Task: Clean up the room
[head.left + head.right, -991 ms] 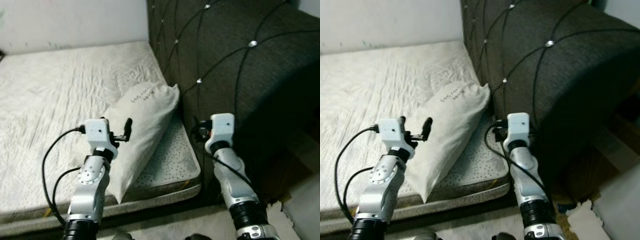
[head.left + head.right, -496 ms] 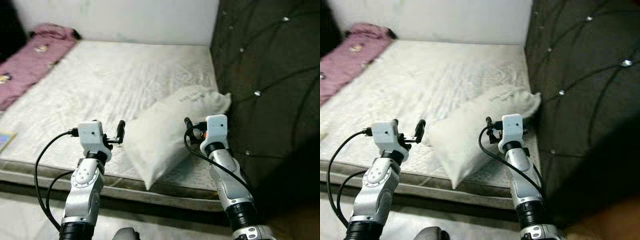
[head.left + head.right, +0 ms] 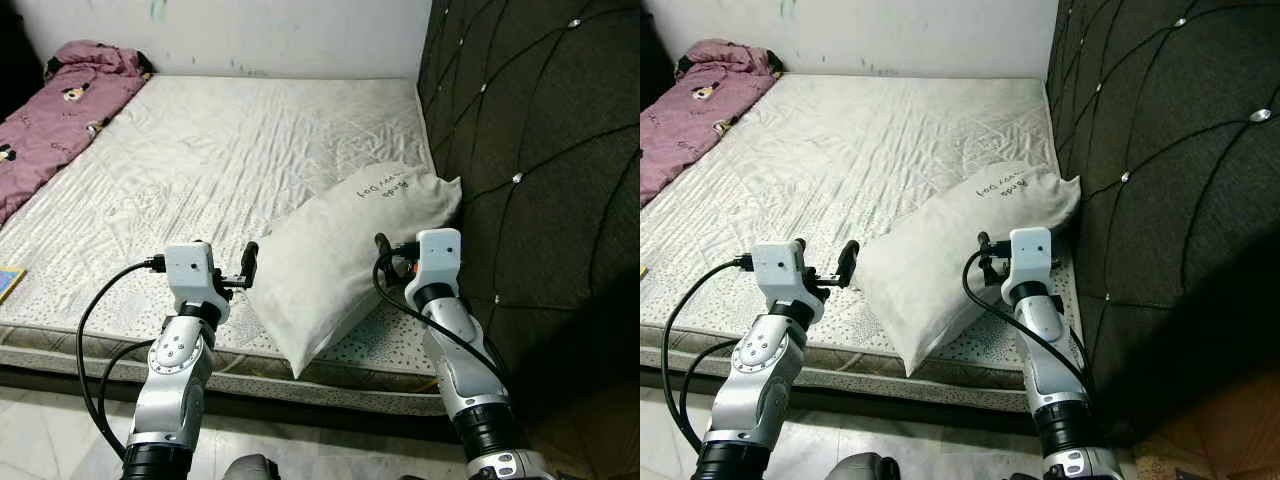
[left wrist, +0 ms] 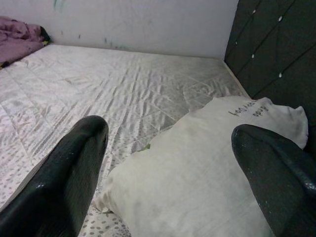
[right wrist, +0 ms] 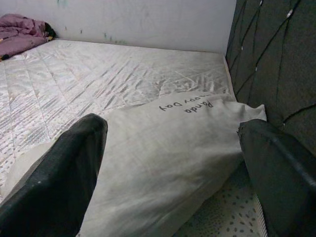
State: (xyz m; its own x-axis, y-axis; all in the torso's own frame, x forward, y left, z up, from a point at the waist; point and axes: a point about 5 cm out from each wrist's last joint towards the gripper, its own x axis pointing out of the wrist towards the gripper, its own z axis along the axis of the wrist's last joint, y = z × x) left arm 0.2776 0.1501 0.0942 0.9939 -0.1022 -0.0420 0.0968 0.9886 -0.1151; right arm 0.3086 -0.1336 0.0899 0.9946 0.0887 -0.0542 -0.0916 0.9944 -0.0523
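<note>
Head views: a white pillow [image 3: 345, 250] is lying on the bare mattress [image 3: 200, 150] against the dark tufted headboard [image 3: 540, 130], a purple blanket [image 3: 50, 105] trailing far left. Wrist views: left gripper [image 4: 173, 182] and right gripper [image 5: 173, 173] are hovering spread wide, framing the pillow.

Pillow [image 3: 340, 255] lettering too small; blanket [image 3: 55, 110] cut off at edge.

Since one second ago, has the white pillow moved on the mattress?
No. The white pillow lies with its printed end against the dark headboard, its lower corner near the mattress edge, as before. The camera turned, so the picture shifted.
</note>
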